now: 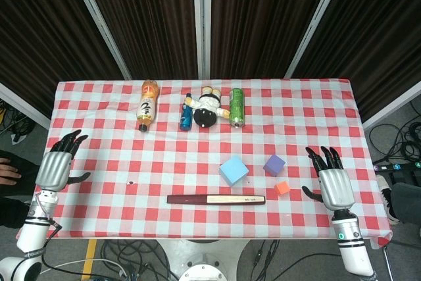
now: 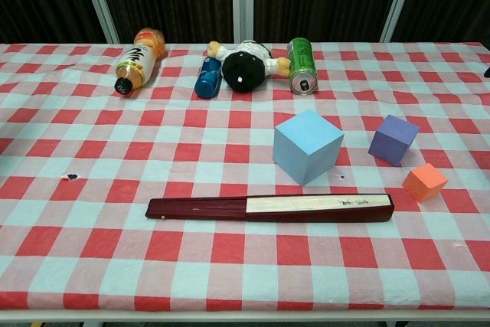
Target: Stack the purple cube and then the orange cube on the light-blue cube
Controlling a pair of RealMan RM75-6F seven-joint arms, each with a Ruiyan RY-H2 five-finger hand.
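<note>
While both my hands sit idle at the side edges, I see the table [image 1: 99, 182] under a red-and-white checked cloth, nothing stacked. Closed fan [image 2: 269, 207] lies flat along the near edge, a little right of centre. My left hand [image 1: 58, 164] rests at the left edge, palm down, fingers spread and holding nothing. My right hand [image 1: 332, 179] rests at the right edge, same pose, fingers spread and empty. Neither hand shows in the chest view.

Orange drink bottle [image 2: 136, 59] lies on its side toward the far-left part, cap pointing to the near edge. Green can [image 2: 301, 64] lies on its side at far centre-right, open end toward me. Stuffed toy [image 2: 243, 65] with a black head lies between the green can and a small blue can [image 2: 207, 76], touching the blue one as far as I can tell.

Light-blue cube [image 2: 308, 145] stands right of centre, just behind the fan, apart from it. Purple cube [image 2: 393, 139] stands to its right, near but not touching. Orange cube [image 2: 425, 181] sits nearer the front edge than the purple one, just past the fan's right end, apart from both. All three cubes are closer to my right hand than my left. Tiny dark speck [image 2: 73, 177] on the cloth, left side; can't tell what it is.
</note>
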